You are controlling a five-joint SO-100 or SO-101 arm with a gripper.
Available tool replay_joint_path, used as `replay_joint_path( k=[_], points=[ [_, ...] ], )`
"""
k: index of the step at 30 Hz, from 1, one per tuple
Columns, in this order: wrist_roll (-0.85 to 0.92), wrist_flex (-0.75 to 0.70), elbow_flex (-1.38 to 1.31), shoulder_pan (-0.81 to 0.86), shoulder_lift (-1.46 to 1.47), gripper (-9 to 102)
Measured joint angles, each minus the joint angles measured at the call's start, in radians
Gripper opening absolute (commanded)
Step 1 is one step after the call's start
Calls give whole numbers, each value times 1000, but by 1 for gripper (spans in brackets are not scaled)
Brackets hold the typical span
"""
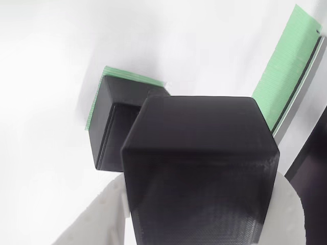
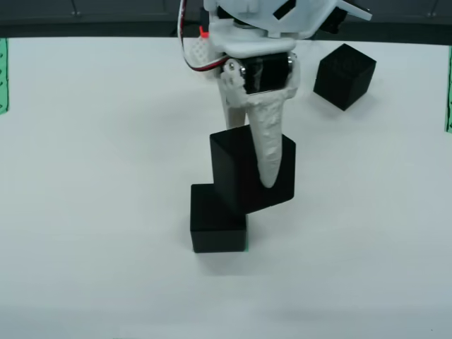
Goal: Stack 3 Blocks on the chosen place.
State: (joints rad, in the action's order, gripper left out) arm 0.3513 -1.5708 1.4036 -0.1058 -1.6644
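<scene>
Landmark: I take the seated block as reference — a matte black cube resting on the white table in the fixed front view.

Seated block: it sits on the striped green patch. In the view that rides on the gripper, green stripes show along the cube's far and left edges; in the fixed front view I read only a green sliver at the cube's lower right corner.

Gripper: a white two-finger unit, directly above and slightly right of the seated block in the fixed front view. One tapered white finger lies across the front face of the carried cube.

Jaws: pinching the held block — white finger material flanks the cube on both sides in the riding view.

Held block: tilted, off the table, its lower corner overlapping the seated block's top right edge in the fixed front view. I cannot tell whether the two cubes touch.

Third block: on the table, well apart from the seated block, behind and to the right in the fixed front view.

Second green strip: right of the seated block in the riding view, beside a dark panel edge.
</scene>
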Motion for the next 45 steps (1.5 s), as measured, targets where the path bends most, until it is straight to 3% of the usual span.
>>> replay_joint_path(
  k=[6, 45],
  points=[
    [-57, -2, -34, 106, 81, 21],
    [-61, -3, 40, 112, 112, 21]
  ],
)
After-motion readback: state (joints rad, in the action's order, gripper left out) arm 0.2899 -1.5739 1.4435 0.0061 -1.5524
